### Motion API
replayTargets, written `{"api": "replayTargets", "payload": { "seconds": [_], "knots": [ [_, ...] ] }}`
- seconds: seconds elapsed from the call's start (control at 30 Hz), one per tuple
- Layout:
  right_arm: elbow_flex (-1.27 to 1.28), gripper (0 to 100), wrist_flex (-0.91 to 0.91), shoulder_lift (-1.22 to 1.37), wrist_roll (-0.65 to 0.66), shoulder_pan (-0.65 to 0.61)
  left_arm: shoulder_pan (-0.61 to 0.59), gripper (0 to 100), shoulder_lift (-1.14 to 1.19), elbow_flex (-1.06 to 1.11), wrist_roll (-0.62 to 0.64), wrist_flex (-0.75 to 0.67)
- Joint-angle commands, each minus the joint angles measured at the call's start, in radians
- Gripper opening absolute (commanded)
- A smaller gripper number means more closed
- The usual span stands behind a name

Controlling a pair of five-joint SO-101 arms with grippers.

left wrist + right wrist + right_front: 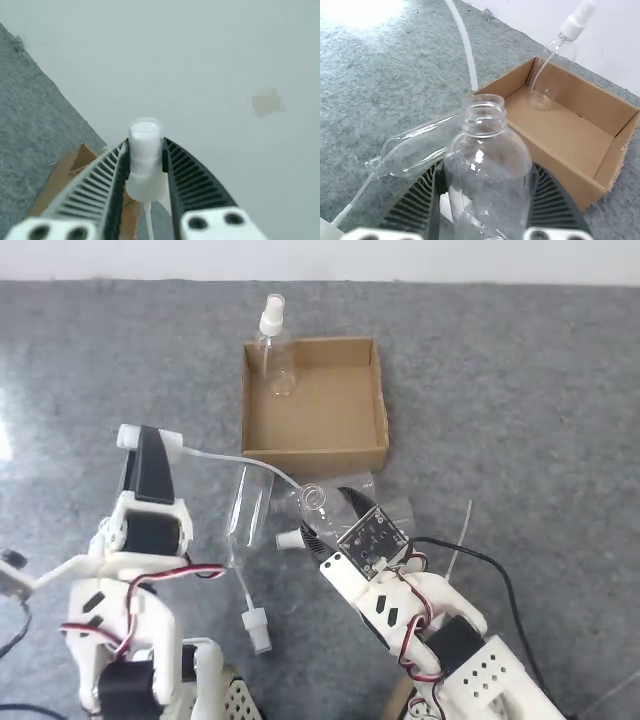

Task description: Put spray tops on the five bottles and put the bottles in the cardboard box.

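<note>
Grey speckled table point(520, 390) is seen with the cardboard box point(315, 455) set on it, and one capped bottle point(277, 360) is stood in the box's back left corner. Just in front of the box, an uncapped bottle point(482, 120) is clamped in the right gripper point(485, 170). A spray top point(145, 132) is pinched by the left gripper point(145, 150) off the box's front left corner, its thin tube stretched toward that bottle's neck. A second uncapped bottle point(248, 515) is laid on its side in front of the box, and a loose spray top point(257, 625) is left farther out.
</note>
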Motion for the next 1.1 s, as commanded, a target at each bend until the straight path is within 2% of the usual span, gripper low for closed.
{"api": "replayTargets", "payload": {
  "seconds": [0.0, 0.73, 0.9, 1.07],
  "knots": [
    [-0.008, 11.1, -0.016, -0.01, 0.021, -0.007, 0.031, 1, -0.018, -0.102, 0.009, 0.032],
    [0.003, 11.1, -0.018, -0.01, 0.023, -0.007, 0.037, 1, -0.018, -0.047, -0.038, 0.037],
    [0.003, 11.1, -0.018, -0.01, 0.023, -0.007, 0.037, 1, -0.018, 0.03, -0.041, -0.061],
    [0.002, 11.1, -0.018, -0.01, 0.023, -0.007, 0.037, 1, -0.018, 0.039, -0.041, -0.074]
  ]
}}
